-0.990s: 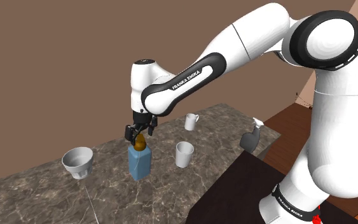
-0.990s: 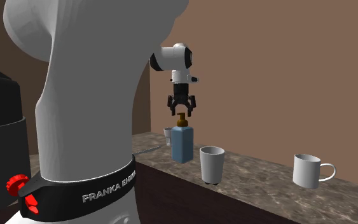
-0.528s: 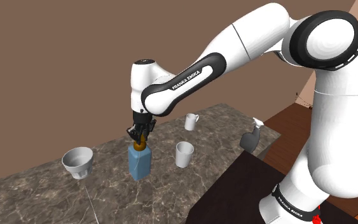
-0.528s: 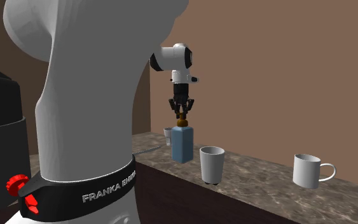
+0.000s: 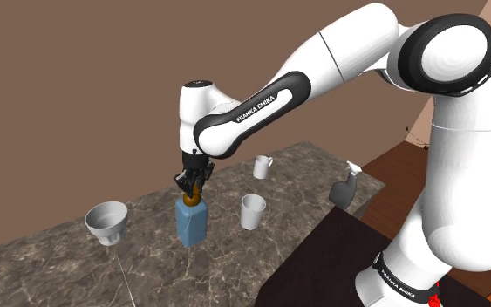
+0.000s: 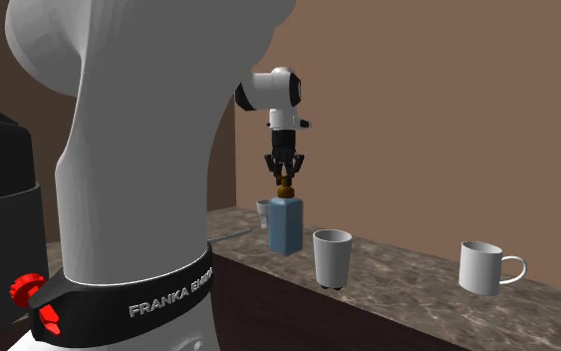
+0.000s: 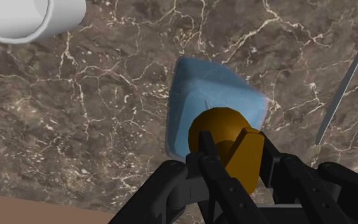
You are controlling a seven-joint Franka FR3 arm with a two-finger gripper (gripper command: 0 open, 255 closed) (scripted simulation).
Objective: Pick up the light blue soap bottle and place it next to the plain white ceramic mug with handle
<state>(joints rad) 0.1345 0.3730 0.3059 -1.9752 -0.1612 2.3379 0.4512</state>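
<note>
The light blue soap bottle (image 5: 191, 223) (image 6: 286, 227) (image 7: 212, 95) stands upright on the dark marble counter (image 5: 269, 253). It has a brown pump top (image 7: 225, 143). My black gripper (image 5: 194, 186) (image 6: 285, 177) (image 7: 231, 168) comes straight down on it and is shut on that pump top, with a finger pressed on either side. The white mug with handle (image 5: 262, 166) (image 6: 485, 267) sits further along the counter, beyond a handleless white cup (image 5: 253, 211) (image 6: 332, 257).
A grey funnel-shaped bowl (image 5: 107, 222) stands on the shoulder view's left of the bottle. A dark spray bottle (image 5: 346, 187) sits near the counter's right end. A thin grey rod (image 7: 349, 76) lies on the marble beside the bottle. A brown wall runs behind the counter.
A second ago the fingers stood apart around the pump top; they have since closed onto it. The bottle and the arm have stayed where they were.
</note>
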